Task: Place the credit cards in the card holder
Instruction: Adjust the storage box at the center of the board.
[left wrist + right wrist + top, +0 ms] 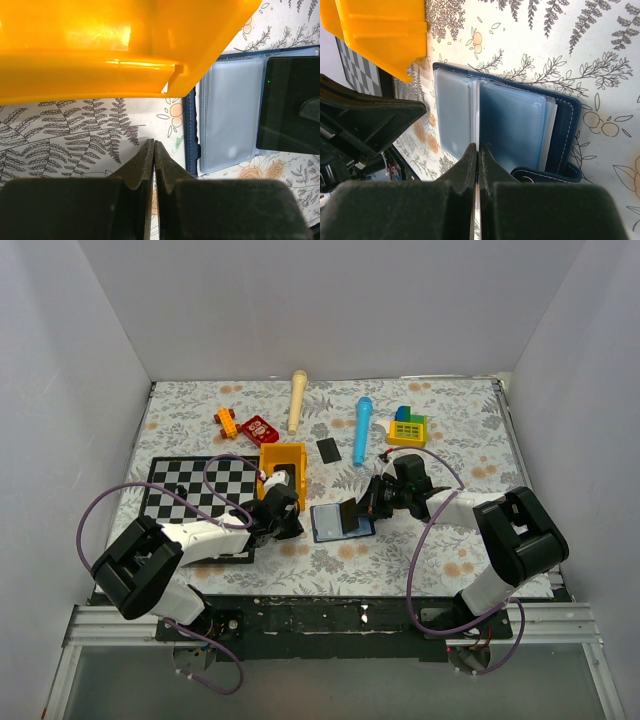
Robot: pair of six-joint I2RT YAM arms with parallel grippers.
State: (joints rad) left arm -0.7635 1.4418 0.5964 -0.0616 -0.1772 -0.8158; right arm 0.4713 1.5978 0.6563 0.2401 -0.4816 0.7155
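Closest to the R wrist cam: right gripper [477,148], fingers pinched tight on a card [289,102]. From there the card is edge-on, a thin silvery line; from the L wrist cam it's black & glossy. It's held over the 3 o'clock side of the wallet [328,524], which lies open on the table [450,540], clear pockets up. Can't tell if the card's edge is in a pocket yet. Second card [328,450] lies flat at 12 o'clock from the wallet, apart from it. Left gripper [153,148] is at 9 o'clock, just beside the wallet's edge, fingers closed w/ nothing between. Yellow bin [283,465] is at approx 11, checkerboard [190,490] beyond at 9. Handling, my judgement: cards are light, stiff, thin & slick, so pinch firmly near one short edge, leaving the leading edge free. The flat one offers no lip; prob. needs tipping or sliding first. Wallet is soft & light and likely shifts when pushed; L arm could pin it.
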